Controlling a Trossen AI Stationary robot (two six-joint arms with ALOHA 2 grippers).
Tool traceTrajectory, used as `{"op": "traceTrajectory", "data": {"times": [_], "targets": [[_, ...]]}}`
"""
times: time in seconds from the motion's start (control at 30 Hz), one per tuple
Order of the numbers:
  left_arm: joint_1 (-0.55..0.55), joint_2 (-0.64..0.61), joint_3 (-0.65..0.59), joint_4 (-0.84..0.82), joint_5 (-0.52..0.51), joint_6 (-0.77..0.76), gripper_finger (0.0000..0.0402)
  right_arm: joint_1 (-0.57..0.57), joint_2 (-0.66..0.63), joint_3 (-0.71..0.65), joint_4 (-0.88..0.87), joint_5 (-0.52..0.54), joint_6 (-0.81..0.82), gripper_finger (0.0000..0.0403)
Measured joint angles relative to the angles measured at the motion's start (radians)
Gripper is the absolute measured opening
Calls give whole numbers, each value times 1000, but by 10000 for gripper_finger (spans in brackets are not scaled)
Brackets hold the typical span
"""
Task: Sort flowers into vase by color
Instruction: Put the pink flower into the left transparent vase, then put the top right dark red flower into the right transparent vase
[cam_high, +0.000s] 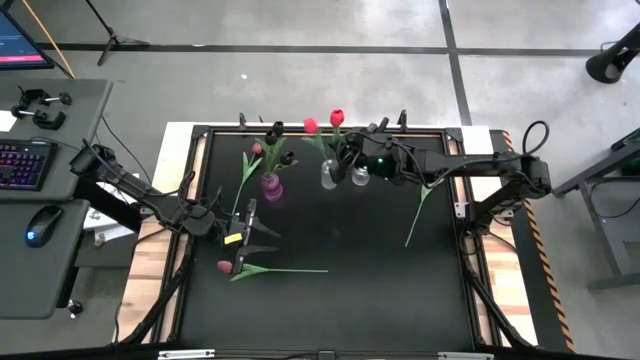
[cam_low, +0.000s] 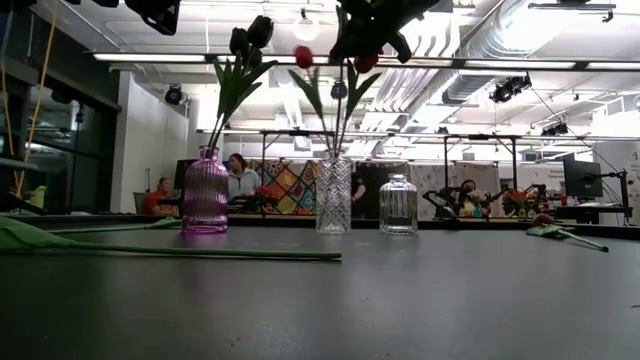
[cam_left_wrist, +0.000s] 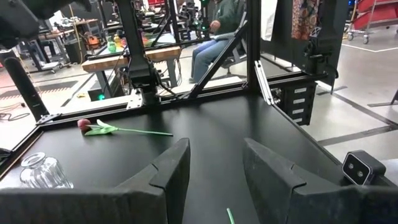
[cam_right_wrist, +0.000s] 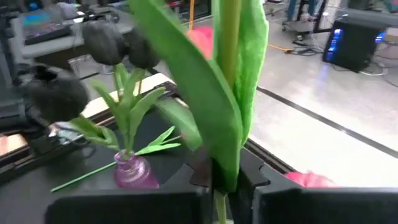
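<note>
My right gripper (cam_high: 345, 157) hangs over the middle clear vase (cam_high: 329, 177) near the far edge, shut on a red flower (cam_high: 337, 119). A second red flower (cam_high: 310, 125) stands in that vase. The purple vase (cam_high: 272, 186) on its left holds dark maroon flowers (cam_low: 250, 38). The clear vase (cam_low: 398, 203) on its right holds nothing. A pink flower (cam_high: 270, 269) lies flat near the left front, and another flower (cam_high: 420, 210) lies flat on the right. My left gripper (cam_high: 250, 235) waits open, just above the pink flower. My right gripper pinches the red flower's green stem (cam_right_wrist: 219, 186) between its two fingers, just below the long leaves. The fingers come nearly level from the table's right and lie across the stem. The stem stands upright, and its lower part (cam_low: 336, 135) runs down into the clear vase's neck.
Metal frame rails border the black table (cam_high: 380, 300). Its near middle and near right are bare. The three vases stand in a row by the far edge. People sit in the room beyond the table.
</note>
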Motion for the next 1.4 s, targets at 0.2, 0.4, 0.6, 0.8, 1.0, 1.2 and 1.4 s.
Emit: {"op": "traceTrajectory", "data": {"times": [0.2,0.4,0.6,0.8,1.0,1.2,1.4], "targets": [[0,0,0,0,0,16,133,0,0,0,-2,22,6,104],[0,0,0,0,0,18,133,15,0,0,-2,17,-21,208],[0,0,0,0,0,18,133,41,0,0,10,11,-56,259],[0,0,0,0,0,19,133,79,-10,-1,26,12,-147,265],[0,0,0,-1,0,16,133,128,-85,-1,-46,63,-176,265],[0,0,0,0,0,16,133,199,-172,-1,-206,178,-155,265],[0,0,0,1,0,16,133,258,-246,0,-409,243,-36,265]]}}
